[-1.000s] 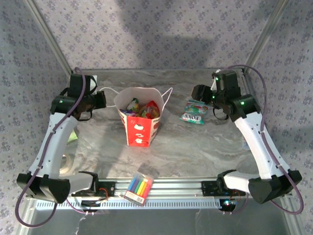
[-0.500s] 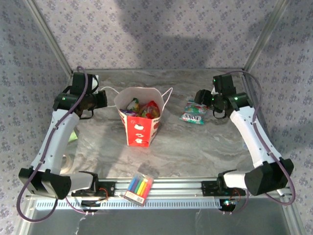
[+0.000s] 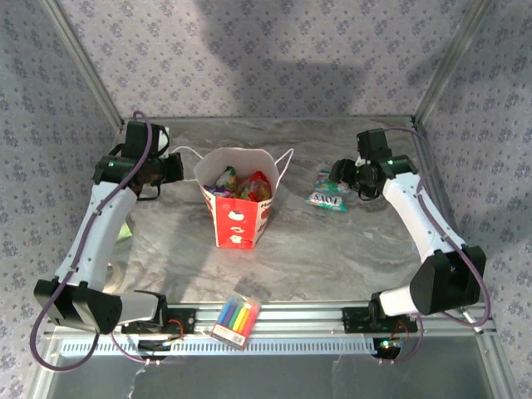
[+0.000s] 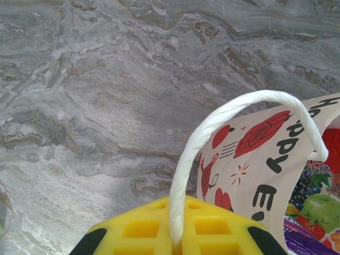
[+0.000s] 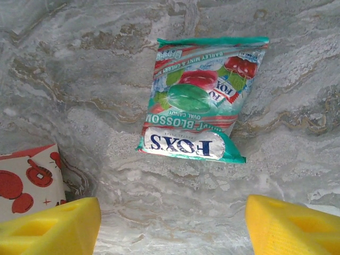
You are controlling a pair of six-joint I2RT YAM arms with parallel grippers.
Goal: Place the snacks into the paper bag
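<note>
The white paper bag point(image 3: 236, 218) with red apple prints stands upright left of the table's middle, with several snacks point(image 3: 246, 183) showing in its open top. My left gripper point(image 3: 173, 169) is beside the bag's left, shut on its white string handle point(image 4: 208, 133); the yellow fingers point(image 4: 139, 229) pinch the string at the bottom of the left wrist view, with the bag point(image 4: 268, 159) at the right. A teal-white snack packet point(image 3: 330, 189) lies flat on the table right of the bag. My right gripper point(image 3: 341, 171) hovers well above and beside it, open, and the packet point(image 5: 201, 111) lies ahead of the spread fingers point(image 5: 50, 226).
A clear box of rainbow markers point(image 3: 235, 320) lies at the near edge between the arm bases. The marble table point(image 3: 332, 249) is fenced by metal frame posts and patterned walls. A corner of the bag point(image 5: 29, 178) shows at the left of the right wrist view.
The right arm has swung in and brought its gripper down closer over the teal-white packet, with the jaws spreading wider. The left gripper still holds the bag handle in the same place.
</note>
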